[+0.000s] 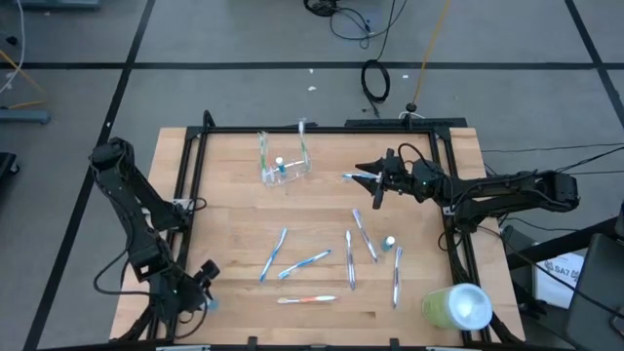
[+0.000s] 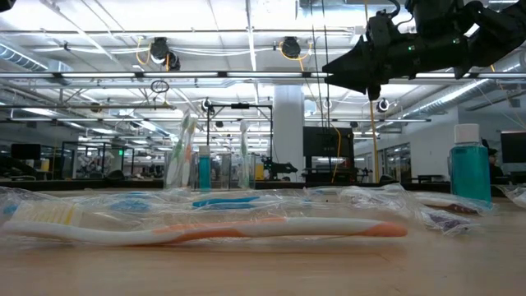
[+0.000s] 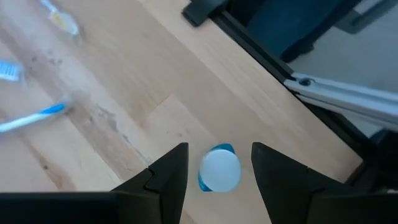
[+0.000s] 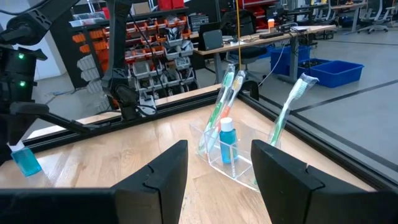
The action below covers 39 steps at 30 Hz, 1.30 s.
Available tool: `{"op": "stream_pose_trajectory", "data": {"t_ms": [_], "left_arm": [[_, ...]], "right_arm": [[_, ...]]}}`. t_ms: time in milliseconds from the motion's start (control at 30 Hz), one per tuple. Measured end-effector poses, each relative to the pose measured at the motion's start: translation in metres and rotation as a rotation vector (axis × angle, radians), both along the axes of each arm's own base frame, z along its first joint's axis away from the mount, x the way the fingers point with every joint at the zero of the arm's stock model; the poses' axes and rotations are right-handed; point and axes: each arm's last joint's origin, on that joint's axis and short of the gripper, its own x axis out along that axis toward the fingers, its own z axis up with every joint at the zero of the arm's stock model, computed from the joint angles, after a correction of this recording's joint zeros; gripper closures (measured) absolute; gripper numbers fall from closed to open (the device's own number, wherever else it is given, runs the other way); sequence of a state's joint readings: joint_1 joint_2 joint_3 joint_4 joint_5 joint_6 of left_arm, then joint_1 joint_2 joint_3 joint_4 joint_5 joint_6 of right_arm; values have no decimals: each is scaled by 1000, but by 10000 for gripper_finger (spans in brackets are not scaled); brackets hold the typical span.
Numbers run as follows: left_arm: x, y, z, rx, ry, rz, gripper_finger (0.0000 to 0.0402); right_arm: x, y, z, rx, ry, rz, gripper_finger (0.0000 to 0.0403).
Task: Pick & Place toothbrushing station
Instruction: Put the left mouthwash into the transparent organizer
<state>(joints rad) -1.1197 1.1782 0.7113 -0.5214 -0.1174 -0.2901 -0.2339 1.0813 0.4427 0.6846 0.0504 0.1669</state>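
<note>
A clear plastic cup stands at the table's far middle with green and white toothbrushes and a blue white-capped tube upright in it; it also shows in the right wrist view. Several toothbrushes lie flat on the wood, an orange one nearest the near edge. A teal tube stands among them. My left gripper is open at the near left corner, pointing down, its fingers on either side of a white-capped blue tube without touching it. My right gripper is open and empty, raised above the table right of the cup.
A large lime-green cylinder with a white end lies at the near right corner. A black frame runs around the table's edges. One toothbrush lies on the wood just left of my right gripper.
</note>
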Motion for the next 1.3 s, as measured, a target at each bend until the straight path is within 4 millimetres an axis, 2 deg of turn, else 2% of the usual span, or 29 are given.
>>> {"op": "stream_pose_trajectory", "data": {"t_ms": [400, 600, 1300], "left_arm": [[3, 2, 0, 21, -24, -58, 218], [6, 6, -11, 1, 1, -61, 218], [6, 6, -11, 2, 0, -105, 218]], "right_arm": [[0, 0, 0, 0, 0, 0, 234], [0, 0, 0, -4, 1, 0, 234], [0, 0, 0, -24, 7, 1, 234]]}}
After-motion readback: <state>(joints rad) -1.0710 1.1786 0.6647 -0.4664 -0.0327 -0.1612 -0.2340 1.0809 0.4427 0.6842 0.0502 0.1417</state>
